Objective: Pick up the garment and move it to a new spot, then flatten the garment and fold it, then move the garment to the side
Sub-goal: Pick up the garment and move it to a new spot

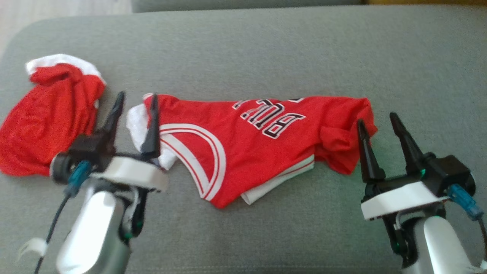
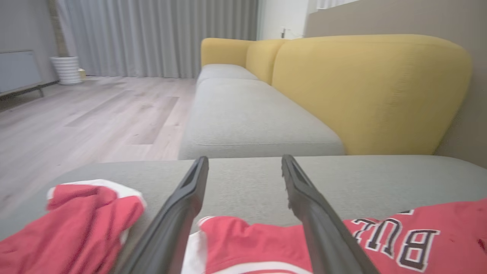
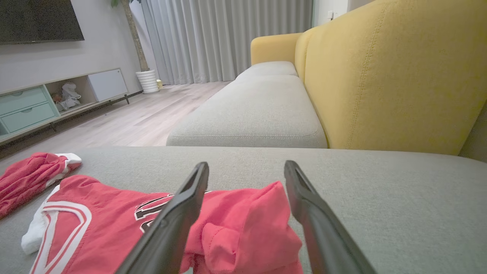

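Hovering at ends of the jersey [image 1: 247,140], left gripper [image 1: 137,95] and right gripper [image 1: 376,118] gape empty (fingers angled forward).

Red mesh jersey [image 1: 247,144], white trim, black-white lettering: lies rumpled across grey fabric cushion [image 1: 266,49]. Left gripper [image 1: 137,94] spread wide at jersey's left end. Right gripper [image 1: 376,117] spread wide at right end. Second red-white garment [image 1: 49,121] bunched far left.

Counted on the grey cushion [image 1: 266,49]: one lettered jersey [image 1: 266,140], one crumpled red garment [image 1: 49,125]. Counted above it, two: left gripper [image 1: 137,95], right gripper [image 1: 376,118].
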`<state>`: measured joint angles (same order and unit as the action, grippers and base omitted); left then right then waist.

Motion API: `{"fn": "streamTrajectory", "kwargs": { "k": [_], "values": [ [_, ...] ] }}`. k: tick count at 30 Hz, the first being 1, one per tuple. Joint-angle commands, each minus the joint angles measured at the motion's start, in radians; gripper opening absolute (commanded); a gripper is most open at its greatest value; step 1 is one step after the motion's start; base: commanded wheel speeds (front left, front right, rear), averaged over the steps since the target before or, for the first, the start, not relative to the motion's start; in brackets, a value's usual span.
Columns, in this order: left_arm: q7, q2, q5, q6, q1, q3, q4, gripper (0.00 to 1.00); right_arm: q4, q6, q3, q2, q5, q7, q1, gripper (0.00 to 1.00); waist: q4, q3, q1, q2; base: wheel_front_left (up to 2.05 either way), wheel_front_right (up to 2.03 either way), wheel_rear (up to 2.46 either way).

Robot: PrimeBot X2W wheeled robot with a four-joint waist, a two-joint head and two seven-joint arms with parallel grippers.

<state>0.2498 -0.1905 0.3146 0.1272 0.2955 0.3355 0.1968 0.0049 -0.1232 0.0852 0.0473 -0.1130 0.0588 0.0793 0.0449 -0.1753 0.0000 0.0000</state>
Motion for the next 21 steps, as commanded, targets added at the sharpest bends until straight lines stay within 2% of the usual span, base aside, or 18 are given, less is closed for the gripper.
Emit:
{"fn": "streamTrajectory", "kwargs": {
  "k": [1,4,10,21],
  "values": [
    [0.012,-0.028,-0.01,0.003,0.018,-0.05,-0.039,1.0,-0.03,-0.008,0.018,0.003,0.005,-0.006,0.008,1.0,0.023,0.023,0.0,0.0,0.0,0.0,0.0],
    [0.012,-0.04,-0.019,-0.009,-0.035,-0.087,-0.049,1.0,-0.023,-0.008,0.013,0.003,0.007,-0.009,-0.003,1.0,0.037,0.041,0.0,0.0,0.0,0.0,0.0],
    [0.012,-0.049,-0.04,-0.046,-0.112,-0.103,-0.055,1.0,-0.01,-0.008,-0.004,0.003,0.009,-0.015,-0.036,1.0,0.047,0.079,0.0,0.0,0.0,0.0,0.0],
    [0.012,-0.044,-0.061,-0.064,-0.252,-0.09,-0.064,1.0,-0.016,-0.008,-0.031,0.003,-0.009,-0.024,-0.128,1.0,0.034,0.175,0.0,0.0,0.0,0.0,0.0]
  ]
}}
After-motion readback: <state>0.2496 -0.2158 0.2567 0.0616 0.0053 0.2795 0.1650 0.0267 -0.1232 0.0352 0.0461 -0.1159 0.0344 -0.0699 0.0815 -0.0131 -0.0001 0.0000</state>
